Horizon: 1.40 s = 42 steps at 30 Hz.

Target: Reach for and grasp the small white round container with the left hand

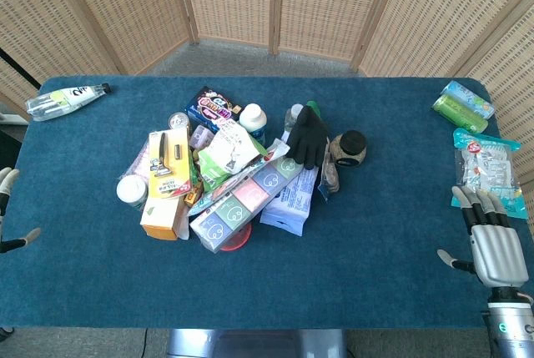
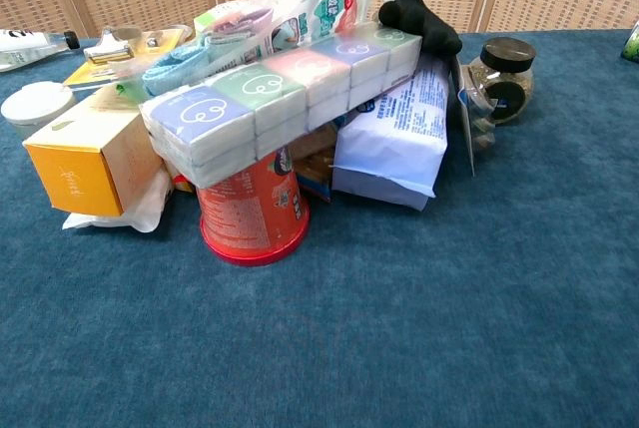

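The small white round container (image 1: 132, 190) stood at the left edge of the heaped clutter, just beside the yellow cardboard box (image 1: 163, 212), on the side nearest the left hand (image 1: 7, 208). That hand was cut off by the frame; its fingers appeared spread and empty. The right hand (image 1: 492, 245) rested open, well apart. The container's base was hidden behind the box in the chest view.

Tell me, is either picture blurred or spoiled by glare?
Head view: even light, sharp, soft shadows under the pile, and the white container is small. Chest view: sharp and close, with a slight sheen on the tissue pack; no strong glare in either.
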{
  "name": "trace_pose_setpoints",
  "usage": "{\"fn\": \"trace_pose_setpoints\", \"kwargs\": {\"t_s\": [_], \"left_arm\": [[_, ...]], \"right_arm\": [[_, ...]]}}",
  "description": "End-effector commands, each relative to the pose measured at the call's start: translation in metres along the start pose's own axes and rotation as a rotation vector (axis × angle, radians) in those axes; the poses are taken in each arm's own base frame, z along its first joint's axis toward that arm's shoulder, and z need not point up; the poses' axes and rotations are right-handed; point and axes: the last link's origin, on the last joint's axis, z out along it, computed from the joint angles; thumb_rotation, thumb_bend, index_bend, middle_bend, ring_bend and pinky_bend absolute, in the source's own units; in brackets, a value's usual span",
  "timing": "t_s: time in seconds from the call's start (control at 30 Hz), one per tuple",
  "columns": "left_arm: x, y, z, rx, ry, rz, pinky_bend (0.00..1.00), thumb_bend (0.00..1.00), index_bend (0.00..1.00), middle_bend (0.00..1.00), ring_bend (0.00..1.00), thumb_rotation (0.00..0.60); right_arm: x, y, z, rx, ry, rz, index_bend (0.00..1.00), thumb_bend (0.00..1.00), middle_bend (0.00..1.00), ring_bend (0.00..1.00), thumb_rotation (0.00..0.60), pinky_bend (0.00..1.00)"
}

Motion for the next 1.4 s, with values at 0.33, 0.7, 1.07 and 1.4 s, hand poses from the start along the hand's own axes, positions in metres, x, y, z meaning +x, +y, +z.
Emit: {"fn": "trace_pose_setpoints", "kwargs": {"t_s": [0.33, 0.7, 1.07, 1.4], "left_arm": [[-0.013, 0.013, 0.009, -0.027, -0.049, -0.15, 0.0, 0.0, 0.0, 0.0, 0.0, 0.6], [-0.059, 0.066, 0.043, -0.103, -0.124, -0.364, 0.0, 0.0, 0.0, 0.0, 0.0, 0.6], [-0.083, 0.111, 0.067, -0.159, -0.142, -0.414, 0.0, 0.0, 0.0, 0.0, 0.0, 0.6], [-0.1, 0.138, 0.085, -0.191, -0.117, -0.46, 0.18, 0.0, 0.09, 0.15, 0.1, 0.6]], "right_arm": [[0.0, -0.001, -0.001, 0.002, -0.005, 0.003, 0.0, 0.0, 0.0, 0.0, 0.6, 0.0], [0.003, 0.0, -0.002, 0.002, -0.005, 0.016, 0.0, 0.0, 0.0, 0.0, 0.6, 0.0], [0.009, 0.004, -0.001, -0.009, 0.003, 0.041, 0.0, 0.0, 0.0, 0.0, 0.6, 0.0], [0.011, 0.006, 0.0, -0.014, 0.004, 0.052, 0.0, 0.0, 0.0, 0.0, 0.6, 0.0]]}}
